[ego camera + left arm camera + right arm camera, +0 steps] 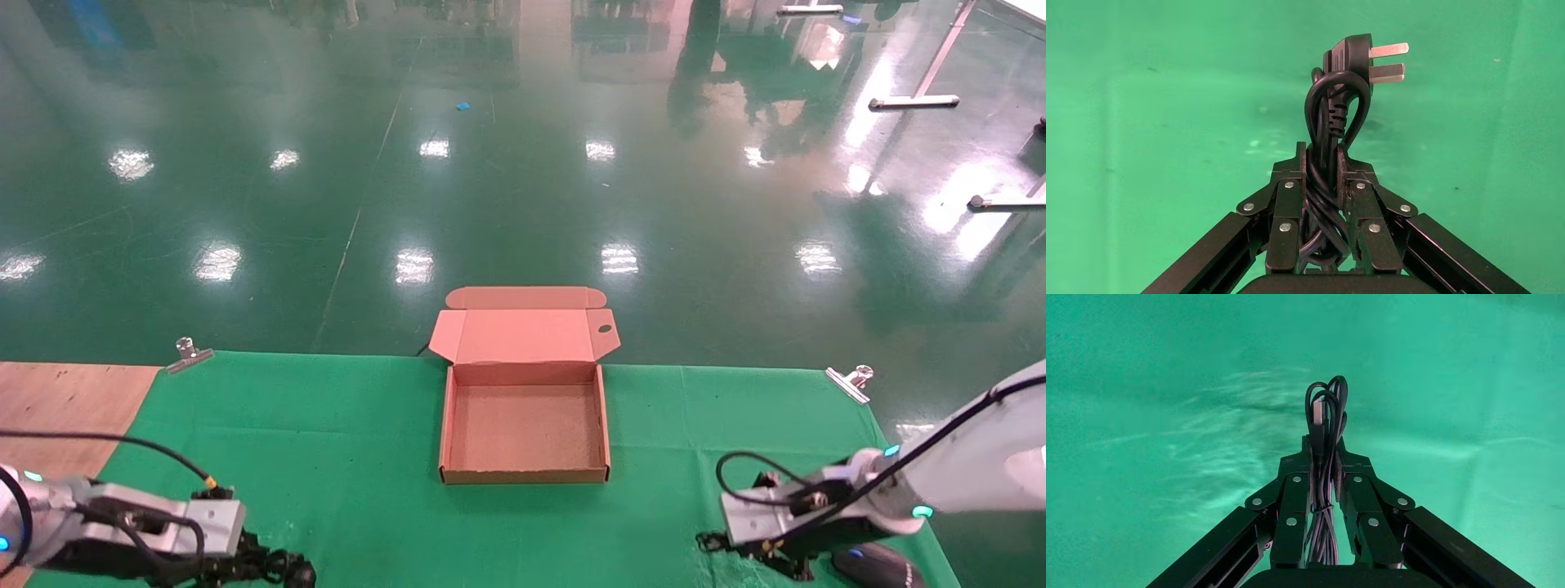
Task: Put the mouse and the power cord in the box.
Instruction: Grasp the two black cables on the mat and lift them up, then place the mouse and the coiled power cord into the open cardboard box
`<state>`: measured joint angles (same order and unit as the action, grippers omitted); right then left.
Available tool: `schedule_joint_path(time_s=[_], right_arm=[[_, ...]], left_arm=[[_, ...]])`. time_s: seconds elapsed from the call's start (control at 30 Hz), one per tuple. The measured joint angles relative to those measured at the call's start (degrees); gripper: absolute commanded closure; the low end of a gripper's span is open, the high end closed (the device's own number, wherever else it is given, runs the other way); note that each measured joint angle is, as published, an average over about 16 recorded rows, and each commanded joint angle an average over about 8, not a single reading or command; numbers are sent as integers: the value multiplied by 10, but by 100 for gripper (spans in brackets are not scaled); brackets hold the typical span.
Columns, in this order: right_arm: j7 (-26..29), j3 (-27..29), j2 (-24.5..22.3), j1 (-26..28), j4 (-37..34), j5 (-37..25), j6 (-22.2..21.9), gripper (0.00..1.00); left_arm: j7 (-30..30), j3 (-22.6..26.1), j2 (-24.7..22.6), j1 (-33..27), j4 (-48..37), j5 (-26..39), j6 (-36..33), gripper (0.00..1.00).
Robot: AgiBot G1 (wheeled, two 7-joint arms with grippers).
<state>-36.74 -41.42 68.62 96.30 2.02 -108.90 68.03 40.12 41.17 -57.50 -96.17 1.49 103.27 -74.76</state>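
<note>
Seen from the head camera, the box [525, 425] sits open at the middle of the green-covered worktop [343, 441], its lid folded back over the far edge and its tray bare, while both arms reach in low along the near edge. The left pincer [274, 567] lies at the near left corner, its wrist tilted steeply down and pointing toward the centre; the right pincer [739, 545] lies at the near right, just beside the mouse [878, 565], whose dark oval body rests on the cloth partly under the arm. 2 metal clips [189, 354] pin the cloth at its far corners. From the left wrist camera, the left pincer [1321, 160] is closed narrowly on the power cord [1333, 116], the looped bundle squeezed between its fingers [1286, 202] and the plug with 2 flat metal prongs standing clear beyond the tips, over the green cloth; none of this is plain from the head camera. From the right wrist camera, the right pincer [1324, 452] is clamped just as tightly on the mouse's thin cable [1325, 410], a slim coil with a connector poking past the fingertips; the mouse body does not appear here.
</note>
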Motion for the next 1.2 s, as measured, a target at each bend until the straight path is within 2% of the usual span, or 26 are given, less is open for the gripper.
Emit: schedule_joint_path(time_s=[0.3,0.6,0.87,1.2], right_arm=[[-1,5,-4,72,27,7,53,100],[28,9,24,143,69,13,85,100],[66,11,71,164,106,26,59,100],[115,-14,97,144,164,61,-3,100]], left_arm=[[-6,1,-13,-68,27,2,-35,100],[-24,-2,-62,-130,54,-3,-46,100],[-30,-13,-119,-159,53,-17,-13,100],[-11,-25,-173,-153,34,-32,89,100]])
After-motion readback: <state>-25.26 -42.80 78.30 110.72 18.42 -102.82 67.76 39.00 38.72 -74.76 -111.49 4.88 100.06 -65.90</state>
